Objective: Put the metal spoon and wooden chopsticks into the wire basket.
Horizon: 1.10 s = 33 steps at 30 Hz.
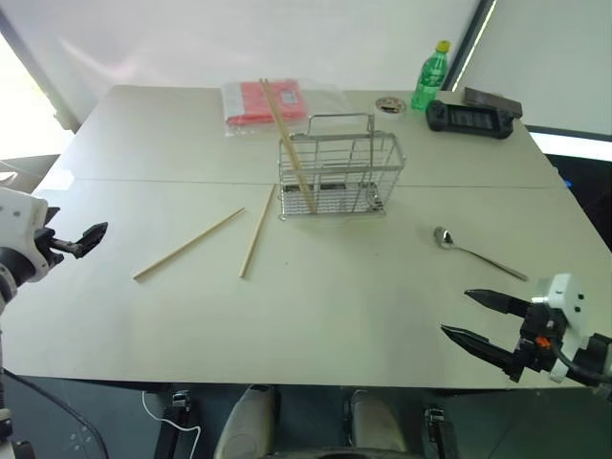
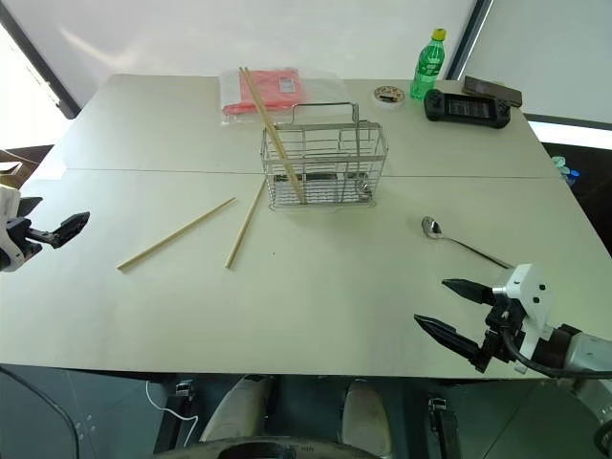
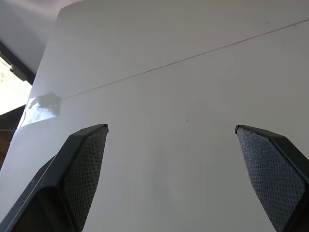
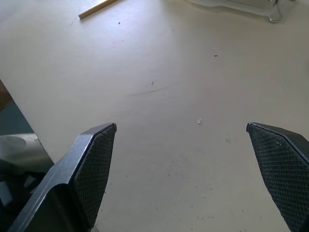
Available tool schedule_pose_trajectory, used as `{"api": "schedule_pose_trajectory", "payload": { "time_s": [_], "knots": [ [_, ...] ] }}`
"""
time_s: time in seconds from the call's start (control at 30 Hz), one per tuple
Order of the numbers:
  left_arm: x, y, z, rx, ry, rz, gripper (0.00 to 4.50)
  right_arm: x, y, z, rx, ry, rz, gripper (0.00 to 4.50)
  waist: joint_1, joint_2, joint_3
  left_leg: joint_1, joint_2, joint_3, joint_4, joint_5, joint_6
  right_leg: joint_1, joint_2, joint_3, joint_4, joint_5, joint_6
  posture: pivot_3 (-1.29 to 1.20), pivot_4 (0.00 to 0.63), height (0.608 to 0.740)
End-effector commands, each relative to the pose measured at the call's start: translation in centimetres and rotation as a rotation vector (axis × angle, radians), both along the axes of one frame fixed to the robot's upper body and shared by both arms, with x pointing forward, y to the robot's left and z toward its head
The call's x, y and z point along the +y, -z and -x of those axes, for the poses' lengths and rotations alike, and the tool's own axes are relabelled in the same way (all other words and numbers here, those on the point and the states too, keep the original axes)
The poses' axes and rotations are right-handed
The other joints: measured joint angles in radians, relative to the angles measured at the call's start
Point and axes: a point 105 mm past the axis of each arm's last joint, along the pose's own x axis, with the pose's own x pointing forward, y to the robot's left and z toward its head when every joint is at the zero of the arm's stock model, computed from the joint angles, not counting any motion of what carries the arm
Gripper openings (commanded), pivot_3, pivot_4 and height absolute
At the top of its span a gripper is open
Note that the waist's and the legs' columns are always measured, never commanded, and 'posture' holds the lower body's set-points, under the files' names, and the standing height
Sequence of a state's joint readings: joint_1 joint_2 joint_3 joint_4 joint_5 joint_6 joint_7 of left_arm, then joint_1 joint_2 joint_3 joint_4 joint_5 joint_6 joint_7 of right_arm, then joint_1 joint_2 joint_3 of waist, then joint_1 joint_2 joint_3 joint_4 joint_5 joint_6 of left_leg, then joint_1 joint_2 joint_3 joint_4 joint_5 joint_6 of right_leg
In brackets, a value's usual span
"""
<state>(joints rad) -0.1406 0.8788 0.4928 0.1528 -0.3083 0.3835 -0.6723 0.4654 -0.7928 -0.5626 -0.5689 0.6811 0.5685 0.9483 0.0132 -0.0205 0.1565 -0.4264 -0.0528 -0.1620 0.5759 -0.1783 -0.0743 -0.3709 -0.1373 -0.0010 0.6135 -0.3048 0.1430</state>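
Head views show wire basket (image 1: 341,175); right wrist view, chopstick end (image 4: 96,8).

Large pale beige rectangular table (image 1: 115,335), one seam across it. On it: silver wire-grid basket (image 1: 339,177); two loose light-tan wooden chopsticks (image 1: 188,244); shiny metal spoon (image 1: 478,252); red packet in clear plastic (image 1: 273,102); green plastic bottle (image 1: 431,76); black handheld controller (image 1: 472,119); small round tin (image 1: 389,105).

No text, brand, number or sign is readable anywhere. The green bottle (image 1: 431,75) at the table's (image 1: 335,316) far edge has a label and the red packet (image 1: 270,101) has print, both too small to read.
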Motion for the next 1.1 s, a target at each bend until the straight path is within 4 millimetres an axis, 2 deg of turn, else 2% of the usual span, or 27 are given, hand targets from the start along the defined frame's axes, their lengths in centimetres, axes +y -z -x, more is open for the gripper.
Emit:
{"api": "schedule_pose_trajectory", "payload": {
  "time_s": [0.03, 0.3, 0.4, 0.6, 0.7, 0.8, 0.9, 1.0, 1.1],
  "knots": [
    [-0.5, -1.7, -0.2, -0.053, 0.023, -0.021, 4.44, 0.3, -0.6, -0.1, -0.028, -0.018, 0.013, 4.5, 0.0, 0.0, 0.0, 0.0, 0.0, 0.0, 0.0, 0.001, 0.001, 0.0, 0.0, 0.0, 0.0, 0.0, 0.0, 0.0, 0.15, 0.721],
    [-1.6, -2.1, -0.5, -0.055, 0.073, -0.031, 4.44, 0.1, -0.9, -1.0, -0.057, -0.019, 0.026, 4.5, 0.0, 0.0, 0.0, 0.001, 0.0, 0.0, 0.0, 0.001, 0.002, 0.0, 0.0, 0.0, 0.001, 0.0, 0.0, 0.0, 0.15, 0.721],
    [-3.4, -2.1, -0.3, -0.038, 0.161, -0.025, 4.44, -0.4, -1.4, -1.8, -0.088, -0.006, 0.038, 4.5, -0.001, 0.0, 0.0, 0.0, 0.0, 0.0, 0.0, 0.001, 0.002, 0.001, 0.0, 0.0, 0.001, 0.0, 0.0, 0.0, 0.15, 0.721],
    [-9.1, -3.4, 0.0, -0.005, 0.401, -0.006, 4.44, -1.8, -3.5, -4.5, -0.17, 0.013, 0.077, 4.5, -0.001, 0.0, 0.0, 0.001, 0.0, 0.0, 0.001, 0.002, 0.002, 0.001, 0.001, 0.0, 0.001, 0.0, 0.0, 0.0, 0.15, 0.721],
    [-11.9, -4.6, 0.3, 0.004, 0.536, -0.016, 4.44, -3.5, -4.3, -6.8, -0.182, 0.024, 0.16, 4.5, -0.002, 0.001, 0.001, 0.001, 0.0, 0.0, 0.002, 0.002, 0.002, 0.002, 0.001, 0.0, 0.002, 0.001, -0.001, 0.0, 0.15, 0.721],
    [-14.3, -4.9, 1.6, 0.05, 0.673, -0.021, 4.44, -5.2, -4.9, -9.2, -0.181, 0.05, 0.248, 4.5, -0.009, 0.002, 0.001, 0.001, 0.0, 0.001, 0.003, 0.002, 0.002, 0.003, 0.001, 0.0, 0.001, 0.001, -0.001, 0.0, 0.15, 0.721],
    [-15.8, -4.5, 3.0, 0.107, 0.78, -0.042, 4.44, -6.0, -5.3, -10.5, -0.153, 0.027, 0.284, 4.5, -0.014, 0.004, 0.003, 0.001, 0.0, 0.002, 0.001, 0.002, 0.003, 0.005, 0.001, 0.0, 0.001, 0.001, -0.001, 0.0, 0.15, 0.721],
    [-16.4, -4.5, 3.5, 0.129, 0.829, -0.053, 4.44, -6.7, -5.2, -11.4, -0.108, 0.005, 0.318, 4.5, -0.025, 0.008, 0.005, 0.001, 0.001, 0.002, 0.0, 0.002, 0.003, 0.005, 0.002, 0.0, 0.001, 0.001, 0.0, 0.0, 0.15, 0.721],
    [-17.1, -6.0, 3.2, 0.089, 0.849, 0.006, 4.44, -7.4, -4.1, -11.9, -0.027, -0.01, 0.336, 4.5, -0.026, 0.008, 0.005, 0.002, 0.002, 0.002, 0.0, 0.002, 0.003, 0.005, 0.003, 0.0, 0.002, 0.001, 0.0, 0.0, 0.15, 0.721]
  ]
}}
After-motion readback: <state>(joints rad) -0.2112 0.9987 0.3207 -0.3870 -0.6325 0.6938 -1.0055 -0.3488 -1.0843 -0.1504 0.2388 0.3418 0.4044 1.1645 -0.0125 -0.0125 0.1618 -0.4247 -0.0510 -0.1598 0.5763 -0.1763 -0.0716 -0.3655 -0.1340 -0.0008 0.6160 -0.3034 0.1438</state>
